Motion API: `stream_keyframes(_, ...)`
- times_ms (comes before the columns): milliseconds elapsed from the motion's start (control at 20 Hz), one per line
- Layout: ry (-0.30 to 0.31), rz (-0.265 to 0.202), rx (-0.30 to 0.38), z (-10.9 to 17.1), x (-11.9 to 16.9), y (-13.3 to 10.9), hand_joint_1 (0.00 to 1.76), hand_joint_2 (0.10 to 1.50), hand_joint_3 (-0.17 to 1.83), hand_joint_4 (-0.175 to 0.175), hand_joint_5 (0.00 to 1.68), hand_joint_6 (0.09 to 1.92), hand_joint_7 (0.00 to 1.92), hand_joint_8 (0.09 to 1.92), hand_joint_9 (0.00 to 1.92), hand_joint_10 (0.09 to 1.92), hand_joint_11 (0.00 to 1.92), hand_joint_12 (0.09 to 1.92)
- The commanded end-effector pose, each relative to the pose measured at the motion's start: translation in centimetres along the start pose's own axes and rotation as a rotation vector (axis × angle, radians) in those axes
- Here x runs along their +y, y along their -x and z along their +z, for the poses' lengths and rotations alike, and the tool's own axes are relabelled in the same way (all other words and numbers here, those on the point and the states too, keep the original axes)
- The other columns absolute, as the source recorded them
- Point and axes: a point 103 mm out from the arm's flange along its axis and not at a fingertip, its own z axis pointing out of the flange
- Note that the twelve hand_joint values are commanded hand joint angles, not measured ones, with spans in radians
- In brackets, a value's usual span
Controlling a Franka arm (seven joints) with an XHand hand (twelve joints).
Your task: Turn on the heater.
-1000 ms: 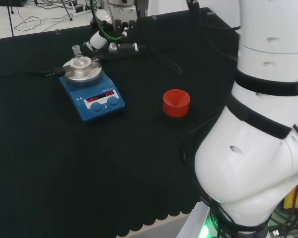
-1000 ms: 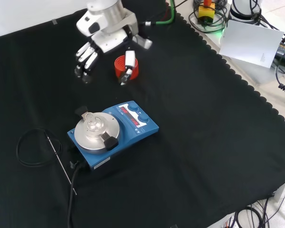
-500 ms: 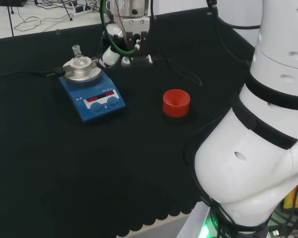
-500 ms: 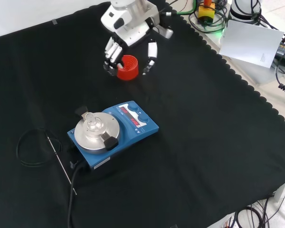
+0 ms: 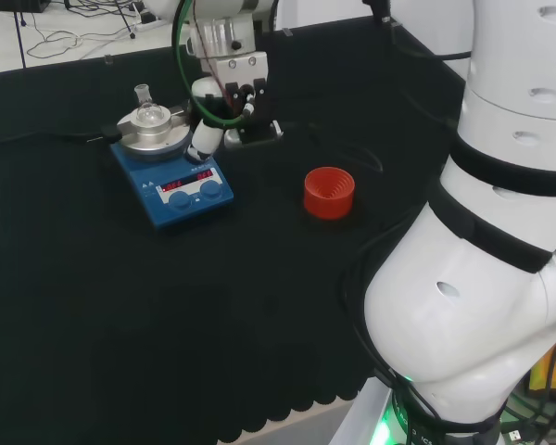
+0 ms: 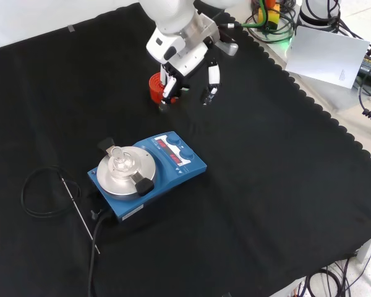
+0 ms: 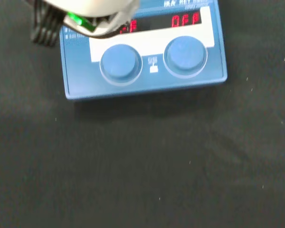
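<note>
Two round blue knobs sit side by side on the front panel of the blue heater, under two red lit displays, as the wrist view shows from close above. In the front view, going from near to far, a thin metal probe and a coiled black cable lie on the black cloth at about eight o'clock from the heater. The heater stands left of the view's middle, its silver round plate carrying a small clear glass flask, with the knob panel facing about one o'clock. Beyond it, at about twelve o'clock from the heater, the hand hangs above the cloth with its fingers straight, pointing down and spread apart from the thumb, holding nothing and clear of the heater. A red ribbed ring stand shows partly behind the fingers. In the head view the heater lies at about ten o'clock from the ring stand, and the hand hovers just beside the heater's plate, at about two o'clock from the knobs.
</note>
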Motion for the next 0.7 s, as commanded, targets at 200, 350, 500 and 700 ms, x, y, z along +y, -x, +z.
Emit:
stream_keyframes(200,-0.08,-0.016,-0.042,2.0,0.4,-1.0,0.99,0.69,0.59,-0.107,0.39,0.18,1.39,1.04,1.59,0.92,1.56,1.03)
stream_keyframes(350,-0.104,-0.024,-0.05,2.5,0.5,-1.1,0.99,0.7,0.59,-0.108,0.42,0.18,1.48,1.1,1.64,1.08,1.63,1.13)
stream_keyframes(500,-0.127,-0.041,-0.082,2.9,0.6,-1.5,1.06,0.73,0.61,-0.112,0.49,0.26,1.55,1.16,1.66,1.2,1.69,1.25)
stream_keyframes(700,-0.182,-0.064,-0.109,3.6,0.9,-2.0,1.33,0.72,0.85,-0.104,0.43,0.56,1.57,1.31,1.68,1.32,1.55,1.32)
